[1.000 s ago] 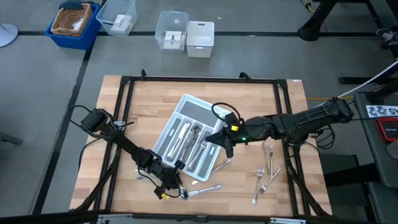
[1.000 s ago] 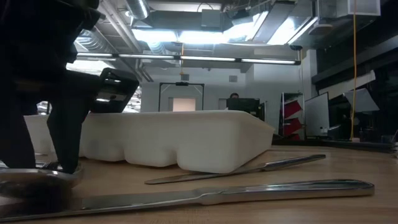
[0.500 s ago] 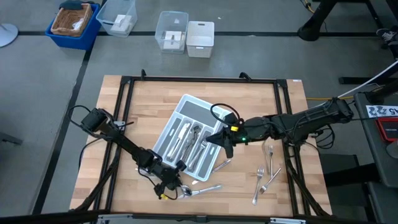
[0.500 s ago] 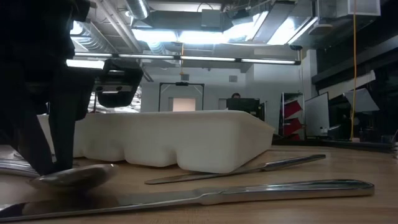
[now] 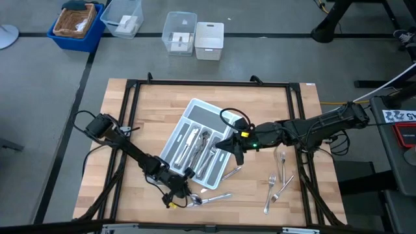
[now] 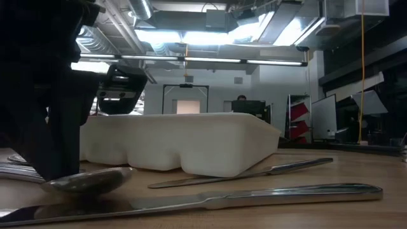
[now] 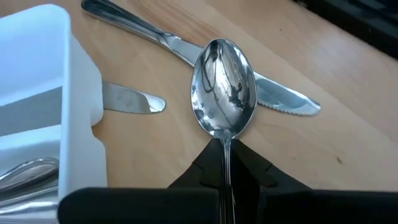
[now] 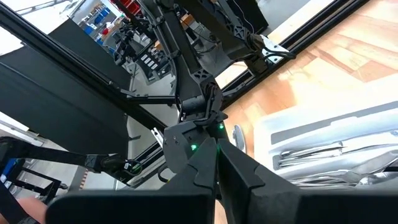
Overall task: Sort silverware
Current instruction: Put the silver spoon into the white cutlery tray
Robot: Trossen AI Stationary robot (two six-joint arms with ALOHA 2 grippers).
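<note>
Left gripper (image 7: 225, 177) pinches a spoon (image 7: 222, 87) by its handle at the cutlery tray's (image 5: 195, 110) six o'clock corner (bowl overlapping a knife (image 7: 186, 50)); right gripper (image 5: 236, 155), fingers pressed together, hovers at three o'clock.

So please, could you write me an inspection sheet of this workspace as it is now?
Surface: wooden table inside a black frame.
Job's things: grey cutlery tray already holding several pieces; spoon in the left claw; two knives on the wood by it; loose forks near the right arm.
Clutter: nothing seen on the table.
Grippers: left claw shut on the spoon's handle, low at the table's front; right claw shut, over the tray's right edge, nothing seen in it.
Cables: black cables loop along both arms; a yellow cable runs off right.
Surroundings: blue bin and clear boxes on the floor behind the table.
</note>
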